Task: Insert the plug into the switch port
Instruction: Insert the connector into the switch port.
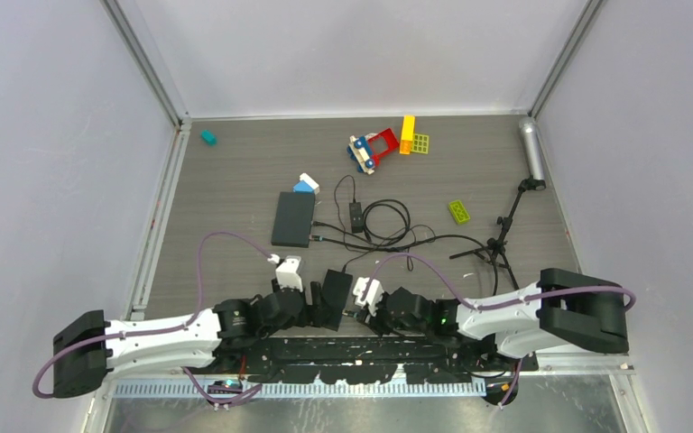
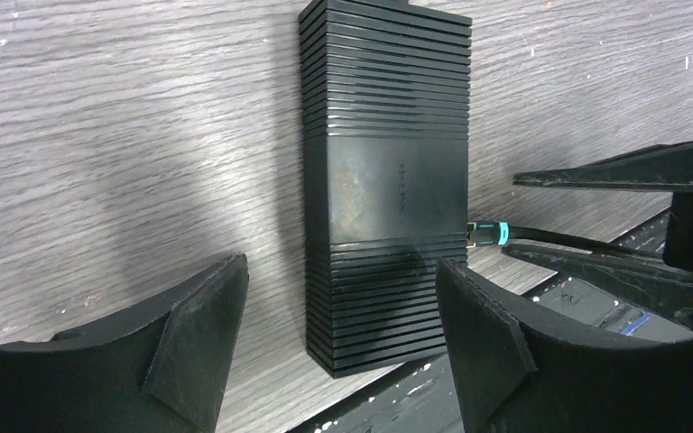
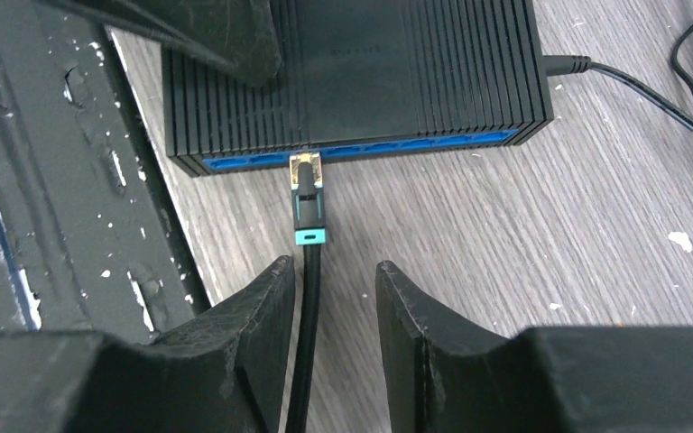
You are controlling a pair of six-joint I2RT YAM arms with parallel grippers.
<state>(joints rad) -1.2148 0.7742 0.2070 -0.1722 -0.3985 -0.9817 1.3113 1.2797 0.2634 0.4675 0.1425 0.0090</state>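
Note:
The switch [image 1: 335, 296], a black ribbed box [image 2: 383, 180], lies at the table's near edge between both grippers. Its blue port face [image 3: 370, 149] points toward my right gripper. The plug [image 3: 308, 194], clear-tipped with a teal boot, sits with its tip in one of the ports; it also shows in the left wrist view [image 2: 487, 234]. Its black cable [image 3: 305, 343] runs back between the fingers of my right gripper [image 3: 334, 266], which is open and lies close to the left finger. My left gripper [image 2: 341, 271] is open, one finger beside the switch and the other above its near end, not touching it.
A second black box [image 1: 293, 219] with cables and a power adapter [image 1: 355, 215] lies mid-table. Toy bricks [image 1: 388, 144], a green brick [image 1: 459, 210], a teal block [image 1: 208, 137], a small tripod [image 1: 505, 230] and a silver cylinder [image 1: 531, 149] sit farther back. The black base plate [image 1: 361, 352] borders the switch.

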